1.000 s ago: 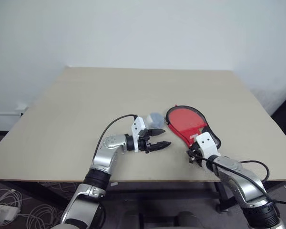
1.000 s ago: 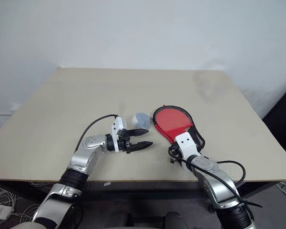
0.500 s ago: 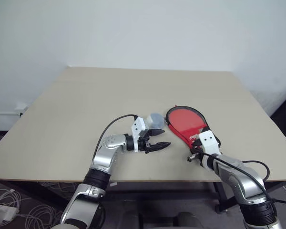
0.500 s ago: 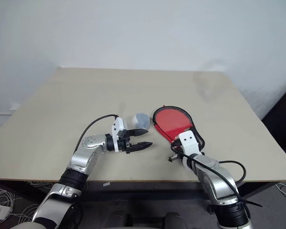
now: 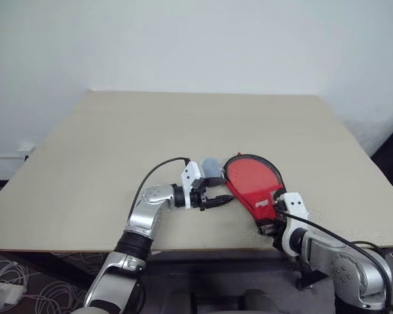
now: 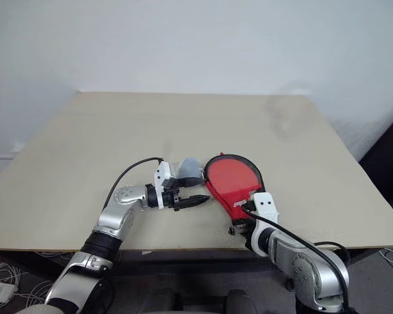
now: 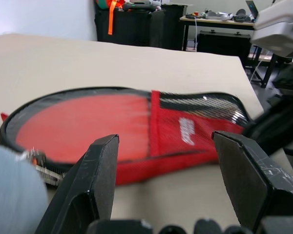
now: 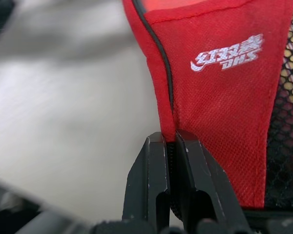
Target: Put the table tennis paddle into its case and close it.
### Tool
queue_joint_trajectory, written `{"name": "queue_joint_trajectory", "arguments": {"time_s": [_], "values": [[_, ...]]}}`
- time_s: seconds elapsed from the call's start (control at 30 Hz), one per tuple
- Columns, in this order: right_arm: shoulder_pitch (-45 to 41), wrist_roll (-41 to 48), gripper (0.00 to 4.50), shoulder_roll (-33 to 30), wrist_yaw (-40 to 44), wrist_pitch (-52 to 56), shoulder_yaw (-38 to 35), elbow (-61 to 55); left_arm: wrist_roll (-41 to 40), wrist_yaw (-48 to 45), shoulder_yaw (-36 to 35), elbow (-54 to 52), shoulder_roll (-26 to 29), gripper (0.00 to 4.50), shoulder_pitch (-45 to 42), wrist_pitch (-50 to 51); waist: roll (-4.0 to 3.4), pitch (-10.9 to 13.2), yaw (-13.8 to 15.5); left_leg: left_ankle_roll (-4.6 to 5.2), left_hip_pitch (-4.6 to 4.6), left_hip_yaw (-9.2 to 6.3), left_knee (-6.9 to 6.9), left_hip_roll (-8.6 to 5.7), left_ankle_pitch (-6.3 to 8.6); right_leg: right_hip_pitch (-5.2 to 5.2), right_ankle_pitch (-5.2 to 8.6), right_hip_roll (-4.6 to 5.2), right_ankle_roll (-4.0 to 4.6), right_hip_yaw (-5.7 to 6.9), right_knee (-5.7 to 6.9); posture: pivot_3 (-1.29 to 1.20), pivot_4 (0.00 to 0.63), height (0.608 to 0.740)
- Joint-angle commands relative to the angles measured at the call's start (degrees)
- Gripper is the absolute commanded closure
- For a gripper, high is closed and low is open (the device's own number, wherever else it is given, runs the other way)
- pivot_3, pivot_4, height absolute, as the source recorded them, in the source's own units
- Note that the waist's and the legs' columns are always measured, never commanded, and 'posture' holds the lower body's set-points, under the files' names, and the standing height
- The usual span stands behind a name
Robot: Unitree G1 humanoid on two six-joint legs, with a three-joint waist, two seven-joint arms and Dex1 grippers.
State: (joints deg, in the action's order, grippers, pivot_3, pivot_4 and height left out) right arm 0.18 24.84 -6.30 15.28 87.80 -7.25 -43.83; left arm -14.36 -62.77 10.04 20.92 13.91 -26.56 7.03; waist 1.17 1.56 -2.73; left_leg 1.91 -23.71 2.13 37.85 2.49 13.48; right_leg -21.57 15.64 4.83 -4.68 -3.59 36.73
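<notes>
- The right end effector (image 8: 172,146) is clamped on the case (image 5: 252,183) at its narrow red handle-end edge; the thin hem could slip out.
- The left end effector (image 5: 217,198) gapes beside the round end.
- The case lies flat at the desk (image 5: 118,144) front edge, long axis diagonal, round end pointing away.

head stereo pair looking down over table (image 5: 85,170), both wrist cams low and close, all sharing the red case (image 5: 252,183)
</notes>
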Motion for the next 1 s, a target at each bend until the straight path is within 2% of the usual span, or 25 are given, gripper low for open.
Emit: {"name": "queue_joint_trajectory", "arguments": {"time_s": [0.03,0.23,0.47,0.73,0.87,1.0], "values": [[-1.5,4.8,4.47,2.7,2.9,4.0,-1.8,-4.8,-0.4,-0.8,0.1,0.1,-0.6,1.29,-1.9,-1.1,-0.02,0.0,0.0,0.0,0.0,0.0,0.0,0.0,0.0,-0.01,0.0,0.0,0.0,0.0,0.0,0.0,0.0,0.728],[-1.7,10.1,4.47,5.8,4.6,4.7,-4.0,-4.8,0.0,-1.3,0.4,1.9,-1.3,1.29,-3.0,-1.8,-0.09,0.1,0.0,0.0,-0.02,0.01,-0.01,0.0,0.0,-0.05,0.0,0.0,0.0,0.0,0.0,0.0,0.0,0.728],[-0.2,11.9,4.47,10.1,0.5,4.7,-3.2,-1.0,0.3,-1.8,0.6,3.0,-1.8,1.29,-3.5,-2.3,-0.13,0.1,0.0,-0.01,-0.02,0.02,-0.03,0.0,0.01,-0.08,0.0,0.0,0.0,-0.01,0.0,0.0,0.0,0.728],[0.7,11.0,4.47,6.7,-0.6,3.8,-2.9,-2.4,0.7,-2.5,0.7,4.3,-1.9,1.29,-4.0,-2.8,-0.15,0.1,0.0,-0.02,-0.02,0.03,0.01,-0.01,0.01,-0.1,0.0,0.02,0.0,-0.01,-0.01,0.0,0.0,0.728],[1.1,11.0,3.32,6.6,-0.6,3.2,-3.1,-3.0,0.7,-2.7,0.5,4.5,-1.7,1.29,-4.4,-2.7,-0.15,0.1,0.0,-0.02,-0.03,0.02,0.0,-0.01,0.01,-0.12,0.0,0.02,0.0,0.0,-0.02,0.0,0.0,0.728],[-0.3,13.7,1.81,4.5,2.6,3.4,-4.7,-5.9,0.9,-2.9,0.5,5.2,-1.4,1.29,-4.9,-3.1,-0.17,0.1,0.0,-0.02,-0.03,0.03,0.01,-0.01,0.01,-0.13,0.0,0.03,0.0,0.0,-0.03,0.0,0.0,0.728]]}}
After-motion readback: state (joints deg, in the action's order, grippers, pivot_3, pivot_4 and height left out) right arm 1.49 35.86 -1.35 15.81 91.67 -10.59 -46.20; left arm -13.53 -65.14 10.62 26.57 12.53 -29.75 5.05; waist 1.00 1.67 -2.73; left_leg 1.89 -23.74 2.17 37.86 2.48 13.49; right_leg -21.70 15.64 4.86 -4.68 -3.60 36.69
